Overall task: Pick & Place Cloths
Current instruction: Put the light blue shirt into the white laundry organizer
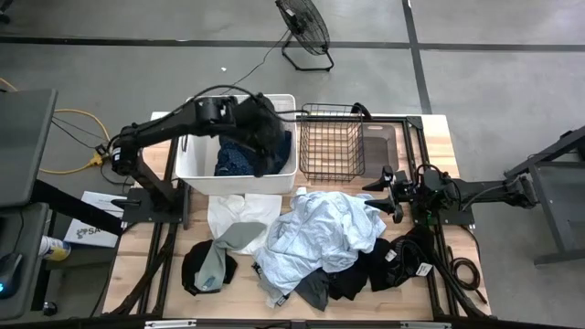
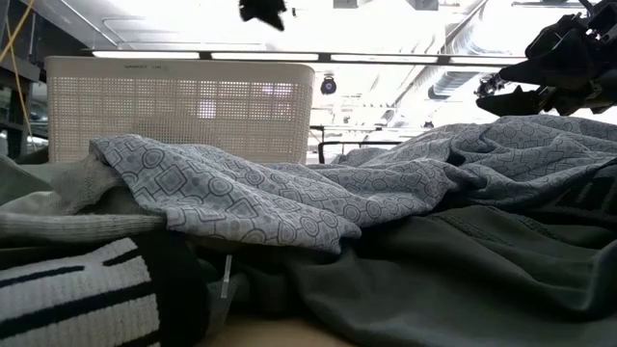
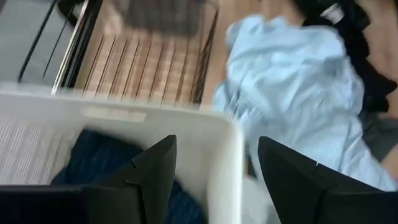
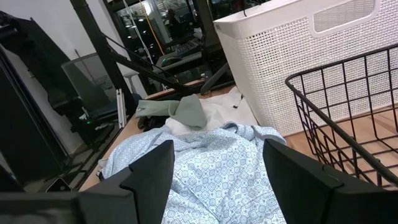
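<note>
Nearest the table's front edge lies the heap of cloths (image 1: 315, 242) — light blue, white, grey and black — with the right gripper (image 1: 395, 194) waiting beside it, fingers spread and empty. Farther back, the left gripper (image 1: 265, 146) hangs over the white tub (image 1: 190, 163), fingers apart above a navy cloth (image 1: 236, 160) lying inside. The risk — that cloth may snag a finger and get dragged back out.

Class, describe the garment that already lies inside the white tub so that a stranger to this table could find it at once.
Start at the white tub at the table's far edge, beside the black wire basket. Inside it, under the left gripper, lies a dark navy patterned cloth. It is the only cloth in a container; the light blue, white and black ones lie loose on the table.
</note>
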Available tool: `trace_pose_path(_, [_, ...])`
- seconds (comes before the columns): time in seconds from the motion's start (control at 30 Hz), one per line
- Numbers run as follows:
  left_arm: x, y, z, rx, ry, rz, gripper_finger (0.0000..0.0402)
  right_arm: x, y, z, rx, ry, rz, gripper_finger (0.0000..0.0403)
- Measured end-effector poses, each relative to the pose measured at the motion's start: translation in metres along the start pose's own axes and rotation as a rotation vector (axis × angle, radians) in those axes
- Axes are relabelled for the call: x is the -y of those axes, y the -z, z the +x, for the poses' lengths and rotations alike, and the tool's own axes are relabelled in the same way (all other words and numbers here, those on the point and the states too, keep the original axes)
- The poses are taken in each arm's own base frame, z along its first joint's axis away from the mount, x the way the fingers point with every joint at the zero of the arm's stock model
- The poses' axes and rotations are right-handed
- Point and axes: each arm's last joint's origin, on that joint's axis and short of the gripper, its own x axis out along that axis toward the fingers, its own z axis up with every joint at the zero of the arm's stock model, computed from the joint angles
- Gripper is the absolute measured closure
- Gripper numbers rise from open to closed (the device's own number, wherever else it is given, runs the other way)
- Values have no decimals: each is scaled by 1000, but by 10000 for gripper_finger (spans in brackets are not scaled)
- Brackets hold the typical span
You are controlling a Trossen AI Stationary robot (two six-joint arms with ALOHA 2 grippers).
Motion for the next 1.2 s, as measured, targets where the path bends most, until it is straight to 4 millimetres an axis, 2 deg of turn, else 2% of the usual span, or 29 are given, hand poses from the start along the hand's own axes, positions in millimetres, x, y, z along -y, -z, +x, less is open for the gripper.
trace_pose_path(0.2, [23,-10,18,54,39,85,180,0,0,0,-1,0,0,165])
trace_pose_path(0.43, [46,-15,56,22,88,147,180,0,1,0,-5,2,0,165])
trace_pose_path(0.63, [55,-14,86,-30,110,201,181,0,0,1,-6,2,0,165])
trace_pose_path(0.93, [82,-14,130,-19,224,387,181,0,1,1,-13,5,0,165])
trace_pose_path(1.2, [98,-5,165,-71,246,501,180,0,1,1,-13,5,1,165])
